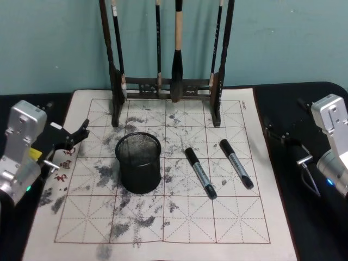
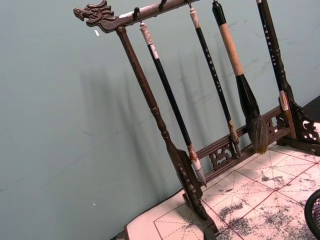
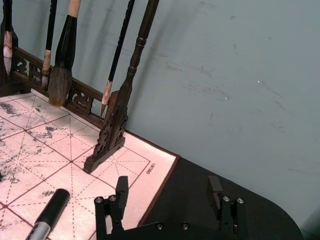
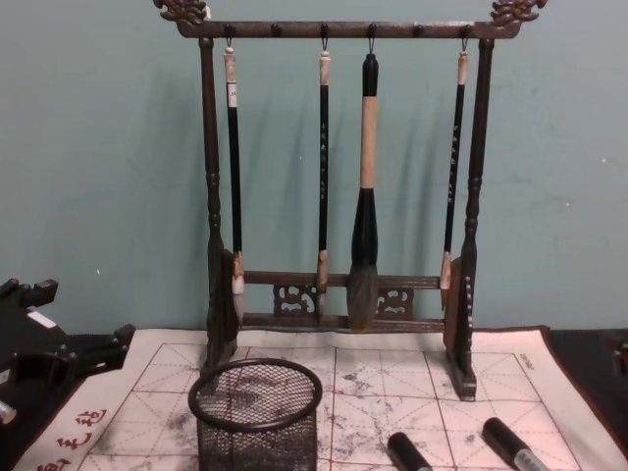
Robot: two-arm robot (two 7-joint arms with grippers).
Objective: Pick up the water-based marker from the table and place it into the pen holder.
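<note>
Not begun: marker (image 1: pixel 200 172) and second marker (image 1: pixel 236 163) lie on the desk (image 1: pixel 239 217); pen holder (image 1: pixel 138 175) empty. The left hand (image 1: pixel 82 130) and right hand (image 3: pixel 168 182) (frame edges) gape, holding nothing.

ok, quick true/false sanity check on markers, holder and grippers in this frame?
1. Two markers lie on the mat, on the robot's right of the pen holder. True.
2. One marker already stands in the pen holder. False: it looks empty.
3. The right gripper holds a marker. False: it is open and empty, by the mat's right edge.
4. Four brushes hang on the rack behind the holder. True.
5. The left gripper touches the holder. False: it sits apart, at the mat's left edge.
</note>
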